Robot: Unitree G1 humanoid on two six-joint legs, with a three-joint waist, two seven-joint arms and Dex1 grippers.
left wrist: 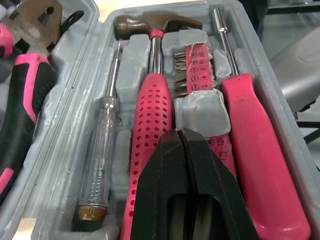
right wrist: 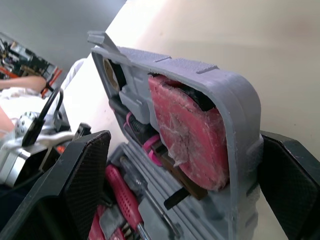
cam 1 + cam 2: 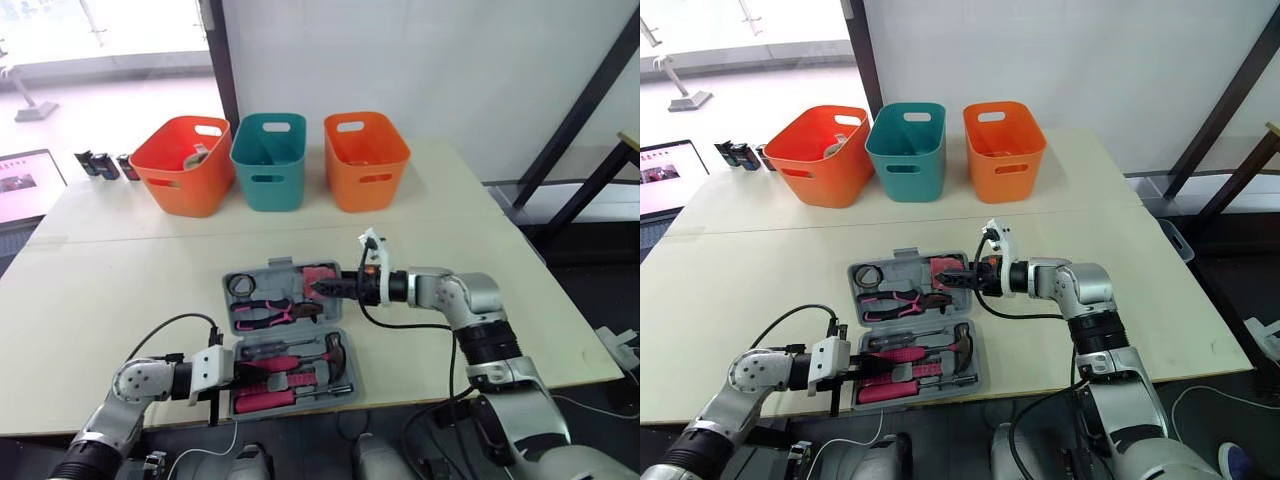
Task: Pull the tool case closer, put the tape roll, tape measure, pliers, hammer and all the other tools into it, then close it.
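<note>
Since the pockets I can see in the grey tool case (image 3: 281,264) look filled, I judge the packing done and the closing not yet begun. The case lies open at the near edge of the table (image 3: 120,280), straight ahead of the rig, with tape roll (image 3: 240,285), pliers (image 3: 268,312) and pink tape measure (image 2: 187,127) in the far half and the hammer (image 1: 152,115) in the near one.

My right gripper (image 3: 318,288) sits at the far half's right rim; my left gripper (image 1: 181,135) reaches over the near half from the left. The right wrist view settles what the head views leave vague: those fingers stand wide apart, one either side of the rim, clamped on nothing. The left wrist view shows the left fingers pressed together above the hammer's handle — touching or not, I cannot tell.

Next, I reckon: grip the rim, draw the left arm clear, swing the far half over.
</note>
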